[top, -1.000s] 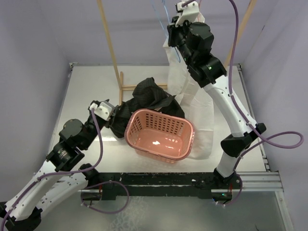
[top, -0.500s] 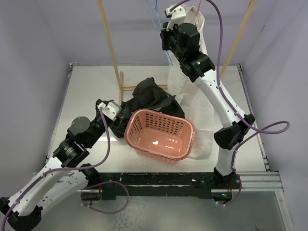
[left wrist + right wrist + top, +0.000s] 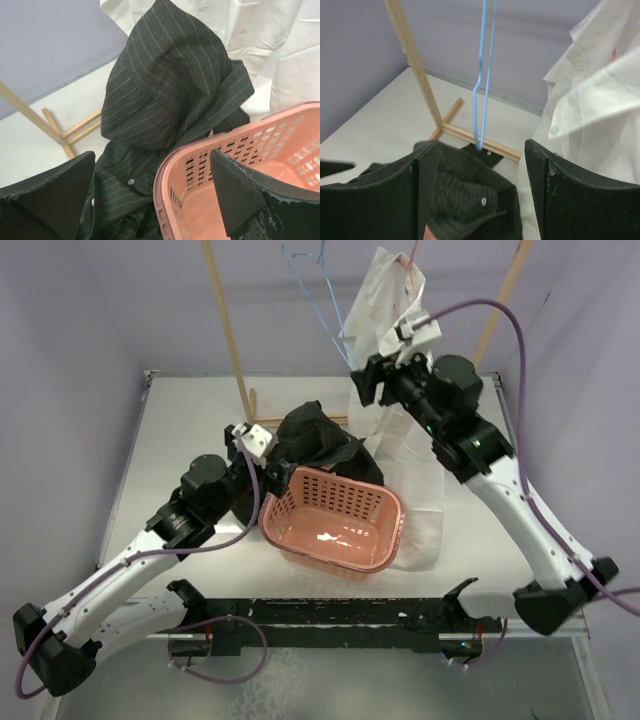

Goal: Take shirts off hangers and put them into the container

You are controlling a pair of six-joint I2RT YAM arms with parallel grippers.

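Pink hanger (image 3: 410, 262) apparently mostly hidden.

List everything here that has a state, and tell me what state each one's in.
basket, upright, empty
black shirt, off its hanger, heaped against the basket, outside it
white shirt, hanging up
blue hanger, bare, hanging
left pincer, open, empty
right pincer, open, empty

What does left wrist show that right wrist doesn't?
Only left wrist: the pink basket, beside the heaped black shirt. Only right wrist: the blue hanger, hanging. Both: the black shirt, the white shirt, the upright wooden pole, the wooden rack base, and each view's own gripper, the left gripper and the right gripper, open and holding nothing.
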